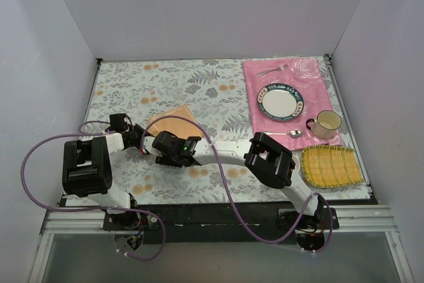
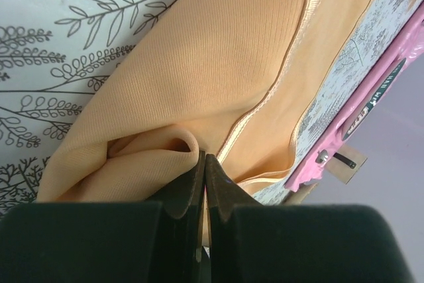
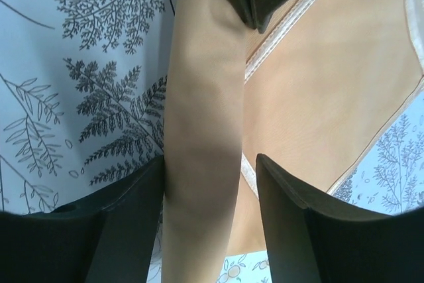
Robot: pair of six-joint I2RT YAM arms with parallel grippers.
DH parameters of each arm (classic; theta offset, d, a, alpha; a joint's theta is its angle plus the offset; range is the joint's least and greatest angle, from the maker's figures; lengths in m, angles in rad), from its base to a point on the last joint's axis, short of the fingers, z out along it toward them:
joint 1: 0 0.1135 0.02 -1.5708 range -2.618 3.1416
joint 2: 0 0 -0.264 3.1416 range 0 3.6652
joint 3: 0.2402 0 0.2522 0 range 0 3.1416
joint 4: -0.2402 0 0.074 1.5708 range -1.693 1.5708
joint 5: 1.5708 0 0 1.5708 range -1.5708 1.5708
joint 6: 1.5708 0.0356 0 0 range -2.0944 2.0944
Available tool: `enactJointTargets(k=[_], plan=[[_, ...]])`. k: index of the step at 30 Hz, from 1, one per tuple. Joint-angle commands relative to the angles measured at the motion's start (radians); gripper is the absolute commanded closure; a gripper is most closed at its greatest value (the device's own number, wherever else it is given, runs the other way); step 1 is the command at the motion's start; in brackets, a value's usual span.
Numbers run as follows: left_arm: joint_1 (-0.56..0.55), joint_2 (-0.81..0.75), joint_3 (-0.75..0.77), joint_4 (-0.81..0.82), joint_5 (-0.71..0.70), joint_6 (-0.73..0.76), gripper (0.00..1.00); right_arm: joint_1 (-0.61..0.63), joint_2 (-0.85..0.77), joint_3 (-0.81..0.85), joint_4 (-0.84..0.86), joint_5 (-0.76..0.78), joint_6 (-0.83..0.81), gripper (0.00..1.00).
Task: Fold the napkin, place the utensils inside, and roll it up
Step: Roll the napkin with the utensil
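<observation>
The napkin (image 1: 173,122) lies left of centre in the top view, on the leaf-patterned worktop (image 1: 199,84). Its upper part is spread flat, and its lower edge is hidden under the two wrists that meet there.

The left claw (image 2: 205,158) is fully closed. In its own camera the two dark fingers press together at bottom centre, pinching a gathered fold of the peach cloth. The cloth puckers into a small loop just left of the fingertips. The rest of the napkin fans out toward the upper right of that frame, with its stitched hem running diagonally.

The right claw (image 3: 211,160) stands wide open. Its fingers sit at the bottom of its camera view, on either side of a raised band of the napkin that runs up the middle of the frame. The band lies close against the finger on the left of the frame, and a gap shows beside the other finger, so nothing is clamped. The left claw's dark tip shows at the top of that frame, on the same cloth.

Both utensils lie well apart from the napkin, on the pink placemat (image 1: 318,84) at the upper right of the top view. The fork (image 1: 271,69) is above the plate (image 1: 281,102). The spoon (image 1: 288,134) is below it, just beside the mug (image 1: 324,124). A yellow woven mat (image 1: 331,166) lies below the placemat.
</observation>
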Motion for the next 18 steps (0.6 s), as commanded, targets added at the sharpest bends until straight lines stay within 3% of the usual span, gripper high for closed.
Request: enactJointTargets(k=[1, 8, 10, 18], plan=[[0.005, 0.052, -0.002, -0.115, -0.071, 0.045, 1.0, 0.006, 0.014, -0.069, 0.076, 0.032, -0.017, 0.38], [0.007, 0.06, 0.059, -0.17, -0.081, 0.094, 1.0, 0.003, 0.066, -0.026, 0.049, 0.019, 0.006, 0.57], [0.007, 0.058, 0.087, -0.185, -0.098, 0.111, 1.0, 0.0, 0.061, -0.031, 0.05, 0.0, 0.027, 0.67], [0.007, 0.006, 0.157, -0.228, -0.144, 0.126, 1.0, -0.006, 0.1, 0.036, -0.029, -0.083, 0.102, 0.87]])
